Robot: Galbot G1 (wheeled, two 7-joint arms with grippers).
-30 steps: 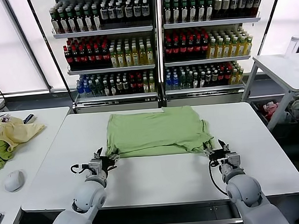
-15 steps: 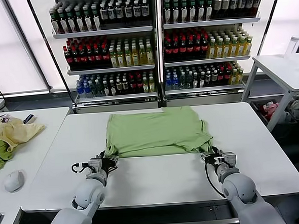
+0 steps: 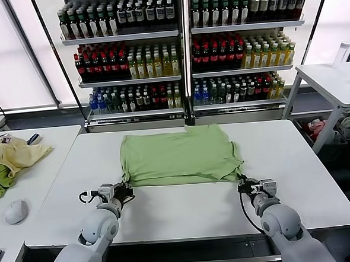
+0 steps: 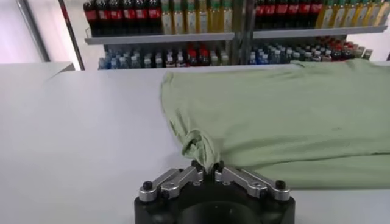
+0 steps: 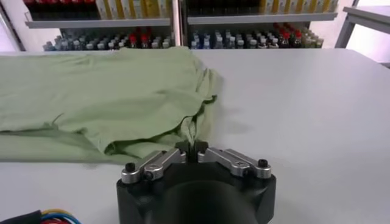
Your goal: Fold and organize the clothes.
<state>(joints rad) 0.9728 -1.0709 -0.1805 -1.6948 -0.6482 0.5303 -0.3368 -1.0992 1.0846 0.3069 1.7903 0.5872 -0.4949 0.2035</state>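
The fingers (image 4: 196,172) of the left gripper (image 3: 126,193) are pinched together on the near left corner of the green shirt (image 3: 179,156), where a small bunch of cloth is gathered between them. The right gripper (image 3: 243,184) is likewise clamped on the near right corner, a thin fold being caught between its fingertips. The shirt is spread flat across the middle of a white table (image 3: 186,210), its soft fabric creased along the near hem. Behind the table, tall shelves (image 3: 184,32) packed with rows of coloured bottles are seen. A side table on the left carries a crumpled yellow garment (image 3: 19,155) and a rounded grey mouse (image 3: 16,211).
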